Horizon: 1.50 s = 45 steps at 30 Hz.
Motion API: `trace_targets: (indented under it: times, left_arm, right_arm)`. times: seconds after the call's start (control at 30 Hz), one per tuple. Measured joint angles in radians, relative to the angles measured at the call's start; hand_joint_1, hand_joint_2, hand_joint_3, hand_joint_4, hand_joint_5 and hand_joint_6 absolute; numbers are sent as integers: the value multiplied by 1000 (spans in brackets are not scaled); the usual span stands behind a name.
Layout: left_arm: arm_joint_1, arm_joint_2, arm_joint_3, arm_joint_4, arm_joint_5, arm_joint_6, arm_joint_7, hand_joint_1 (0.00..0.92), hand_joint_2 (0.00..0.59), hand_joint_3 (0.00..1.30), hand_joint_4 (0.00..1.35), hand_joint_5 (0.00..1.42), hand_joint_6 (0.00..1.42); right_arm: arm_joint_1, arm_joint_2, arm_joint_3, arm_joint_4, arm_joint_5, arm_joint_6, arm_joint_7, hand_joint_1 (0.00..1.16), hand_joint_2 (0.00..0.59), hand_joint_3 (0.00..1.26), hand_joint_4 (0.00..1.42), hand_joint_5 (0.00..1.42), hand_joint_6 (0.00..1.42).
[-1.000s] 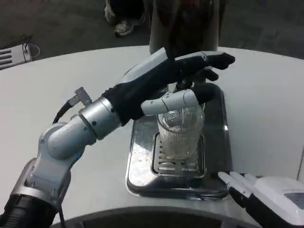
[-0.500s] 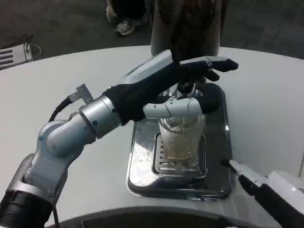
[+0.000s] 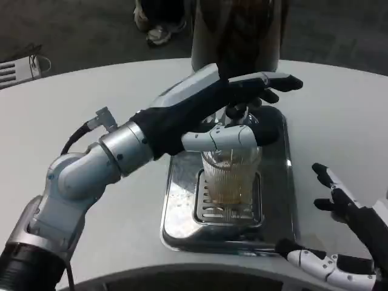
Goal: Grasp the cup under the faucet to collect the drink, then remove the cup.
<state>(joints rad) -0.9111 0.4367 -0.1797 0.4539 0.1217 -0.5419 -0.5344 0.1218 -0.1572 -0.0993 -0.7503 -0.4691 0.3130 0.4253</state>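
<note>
Drink collects in the ribbed glass cup (image 3: 230, 176), which stands on the slotted grate at the middle of the steel drip tray (image 3: 182, 200), directly below the faucet (image 3: 236, 110) of the tall metal dispenser (image 3: 236, 30) behind the tray. We keep our left hand (image 3: 233, 118) reaching over the cup's rim, its thumb at the tap above the glass and its dark fingers stretching past toward the faucet; from this angle we cannot tell whether it truly grips the tap or only presses it, though the posture reads as holding the tap open above the glass. A shallow amber layer shows near the cup's bottom, so we judge that filling is under way and removal lies ahead. Our right hand (image 3: 339, 236) hovers off the tray's right front corner above the white surface (image 3: 73, 115), fingers spread and holding nothing, turning and seemingly getting ready to reach for the cup.
</note>
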Motion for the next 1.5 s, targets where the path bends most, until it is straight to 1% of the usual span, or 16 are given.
trace_targets:
  times: [0.13,0.23,0.47,0.57,0.87,1.4,1.5]
  left_arm:
    - [0,1,1,6,0,-6,1,0,66,219,148,220,273]
    - [0,3,1,8,0,-8,3,0,66,219,148,220,273]
    - [-1,5,3,11,0,-13,9,0,66,219,148,220,273]
    - [-1,6,4,11,0,-14,9,0,67,221,149,220,273]
    - [-1,9,6,11,0,-14,10,0,63,227,159,220,274]
    - [-1,20,10,10,-5,-13,8,0,40,228,161,220,260]
    - [-1,22,11,10,-6,-13,6,0,39,228,161,220,260]
  right_arm:
    - [-24,-6,26,78,40,-20,-52,734,222,0,0,44,9]
    - [-49,-10,42,125,59,-40,-91,737,219,0,0,38,4]
    - [-142,-5,91,243,64,-76,-202,740,217,0,0,30,0]
    - [-178,-5,105,276,64,-81,-231,741,217,0,0,29,0]
    - [-266,-5,129,378,71,-82,-272,755,215,0,0,28,0]
    - [-380,-4,170,507,103,-82,-322,765,212,0,0,28,0]
    - [-400,2,181,525,104,-83,-334,766,213,0,0,28,0]
